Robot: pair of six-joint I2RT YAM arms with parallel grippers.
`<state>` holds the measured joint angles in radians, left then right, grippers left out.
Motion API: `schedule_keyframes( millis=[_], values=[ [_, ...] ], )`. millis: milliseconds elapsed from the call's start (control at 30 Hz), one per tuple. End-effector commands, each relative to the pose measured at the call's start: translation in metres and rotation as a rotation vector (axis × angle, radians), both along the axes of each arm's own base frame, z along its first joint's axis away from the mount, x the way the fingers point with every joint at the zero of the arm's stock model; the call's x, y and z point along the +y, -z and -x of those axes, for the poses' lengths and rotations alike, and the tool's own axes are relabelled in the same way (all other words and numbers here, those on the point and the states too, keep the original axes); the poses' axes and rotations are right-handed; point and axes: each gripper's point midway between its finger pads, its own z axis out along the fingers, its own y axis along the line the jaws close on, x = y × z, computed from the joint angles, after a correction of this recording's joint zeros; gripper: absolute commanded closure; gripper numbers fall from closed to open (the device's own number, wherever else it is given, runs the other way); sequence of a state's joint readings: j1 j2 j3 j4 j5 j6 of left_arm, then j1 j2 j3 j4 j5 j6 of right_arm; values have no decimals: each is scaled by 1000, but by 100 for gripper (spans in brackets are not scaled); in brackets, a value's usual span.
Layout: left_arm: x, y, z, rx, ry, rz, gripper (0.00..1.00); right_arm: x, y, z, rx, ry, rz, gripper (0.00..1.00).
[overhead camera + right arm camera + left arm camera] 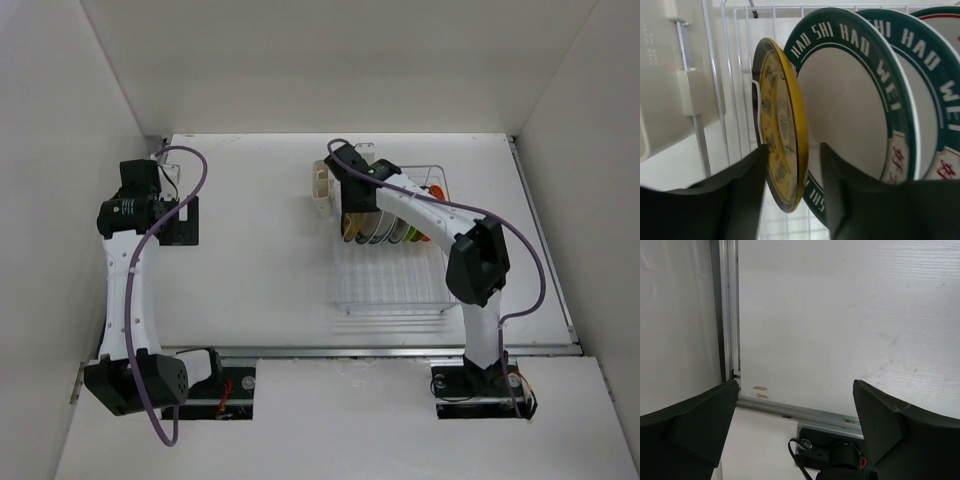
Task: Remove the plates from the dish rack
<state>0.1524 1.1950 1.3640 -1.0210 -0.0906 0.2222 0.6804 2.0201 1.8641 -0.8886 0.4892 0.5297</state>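
Closest to the lens, black fingers (700, 420) of the left hand (795, 390): spread wide, nothing between them. Hangs over the counter (840, 315) with an aluminium rail (775, 407) below the fingertips. Looks parked well apart from the work, probably to leave room for the other arm.

Further right, the right hand (790, 180), down inside the dish rack (732, 75). Fingers apart, straddling the lower edge of the yellow patterned plate (782, 115), one on each face. Sliver of gap showing on the right side, so apparently not yet pinching.

Just left of this hand, cream utensil holder (670, 75) against the rack wall. Just right of its right finger, white plate with dark teal rim (855, 115), close behind the yellow one. Beyond that, a second teal-rimmed plate (935, 90).

All upright on edge between the ribs, faces parallel. Hence, most likely, the edge-on approach: only the rim offers a grip, and little room between neighbours for a finger. End plate chosen first, presumably for its free outer face.

From overhead, row of plates (385, 232) beneath the hand, all in the rack; unloading judged barely begun.

Next step, probably: close gently, lift straight up, avoid knocking the neighbour.
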Motion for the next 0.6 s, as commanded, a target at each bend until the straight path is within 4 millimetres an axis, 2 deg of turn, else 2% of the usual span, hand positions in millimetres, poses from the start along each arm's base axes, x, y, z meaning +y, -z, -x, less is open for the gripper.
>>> schedule_keyframes(
  millis=[0,33,67,100,200,233,333,367,400,433,467,567],
  values=[
    [-5,-6,-6,-35,10,23,1,9,-3,-10,-39,24,-56,53],
    [-7,-5,-4,-27,8,37,1,11,-2,-12,-40,24,-57,59],
    [-10,-5,-4,-27,17,37,1,12,-6,-14,-48,24,-62,74],
    [-12,-4,-3,-19,23,49,1,12,-6,-14,-48,24,-62,80],
    [-17,-5,0,-22,39,71,1,4,-38,-13,-111,48,-47,97],
    [-19,-5,-1,-23,45,80,1,3,-57,-14,-160,63,-33,100],
    [-23,-3,0,-17,58,102,1,-7,-88,-7,-213,89,12,100],
    [-23,-3,1,-17,58,102,1,-11,-106,-8,-257,110,26,100],
    [-25,-3,0,-18,64,111,1,-21,-116,-2,-259,122,54,100],
    [-27,-6,1,-21,69,118,1,-29,-136,4,-296,153,71,100],
    [-27,-6,1,-21,69,118,1,-32,-146,1,-327,171,72,100],
    [-28,-9,-1,-31,75,124,1,-47,-178,19,-373,205,84,100]
  ],
)
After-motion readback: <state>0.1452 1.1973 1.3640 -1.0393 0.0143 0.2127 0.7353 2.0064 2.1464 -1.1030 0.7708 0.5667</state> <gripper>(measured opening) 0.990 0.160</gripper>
